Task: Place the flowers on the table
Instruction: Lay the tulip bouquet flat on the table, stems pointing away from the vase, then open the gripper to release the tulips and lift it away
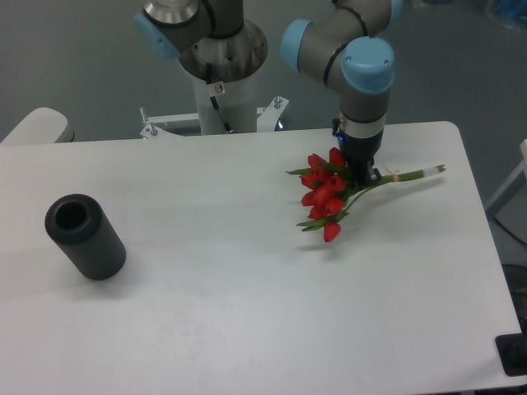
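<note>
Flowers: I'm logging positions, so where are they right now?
The flowers are at the table's far right, held in the gripper, far from the dark cylinder.

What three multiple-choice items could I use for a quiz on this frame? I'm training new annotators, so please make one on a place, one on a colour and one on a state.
1. Where does the dark cylinder sit?
A. On the left part of the table
B. Under the gripper
C. On the right edge

2. What colour are the buds of the flowers?
A. Yellow
B. Red
C. White

3. How are the flowers held?
A. Lying free, far from the arm
B. Standing inside the cylinder
C. Gripped near where buds meet stems

Answers:
1. A, as the cylinder lies on its side far left, apart from the bouquet.
2. B, since the buds are plainly red among green leaves.
3. C, because the gripper is closed on the bunch, stems pointing right.
</note>
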Controlling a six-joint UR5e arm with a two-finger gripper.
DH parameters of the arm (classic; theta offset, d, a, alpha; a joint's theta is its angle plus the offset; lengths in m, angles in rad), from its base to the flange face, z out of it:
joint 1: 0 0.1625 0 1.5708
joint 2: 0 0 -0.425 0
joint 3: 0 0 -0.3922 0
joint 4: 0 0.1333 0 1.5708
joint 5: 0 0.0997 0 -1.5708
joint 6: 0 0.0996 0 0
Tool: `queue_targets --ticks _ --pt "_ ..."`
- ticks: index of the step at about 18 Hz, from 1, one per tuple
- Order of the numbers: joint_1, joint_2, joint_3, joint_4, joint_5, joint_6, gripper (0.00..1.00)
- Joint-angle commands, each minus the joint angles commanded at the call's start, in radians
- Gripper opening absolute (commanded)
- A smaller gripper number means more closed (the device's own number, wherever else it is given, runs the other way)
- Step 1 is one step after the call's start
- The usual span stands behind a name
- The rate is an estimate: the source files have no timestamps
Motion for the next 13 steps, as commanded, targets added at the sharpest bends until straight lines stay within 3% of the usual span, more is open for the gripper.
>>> queue_targets --ticks 5,7,13 --pt "-0.026 -0.017 -0.02 0.002 0.0 -0.012 0.21" --pt "-0.026 -0.023 -0.02 0.011 -0.003 -0.011 0.28" --pt "-0.028 -0.023 0.017 0.038 -0.008 -0.009 0.95"
